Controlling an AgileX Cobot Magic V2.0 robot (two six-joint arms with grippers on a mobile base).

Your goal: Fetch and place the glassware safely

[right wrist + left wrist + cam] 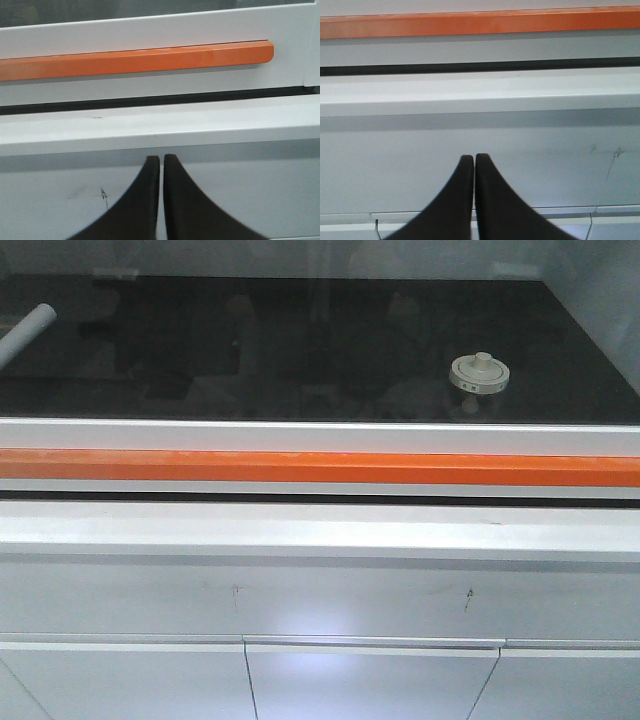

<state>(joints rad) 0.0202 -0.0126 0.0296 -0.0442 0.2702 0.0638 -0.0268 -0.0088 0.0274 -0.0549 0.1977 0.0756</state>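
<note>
Fetch not begun; glass jar (481,374) sits nr front-right edge of black worktop (300,340), beyond orange bar (300,466); left gripper (474,158) & right gripper (161,159) pinched closed, empty; next prob: raise right arm, open up, reach in.

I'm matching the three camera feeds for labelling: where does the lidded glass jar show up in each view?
Exterior front-facing: the glass jar stands on the dark worktop, right of centre in the upper part of the picture.
Left wrist-mounted: not in it.
Right wrist-mounted: not in it.
Shared landmark: the orange bar runs horizontally across all three views.
</note>
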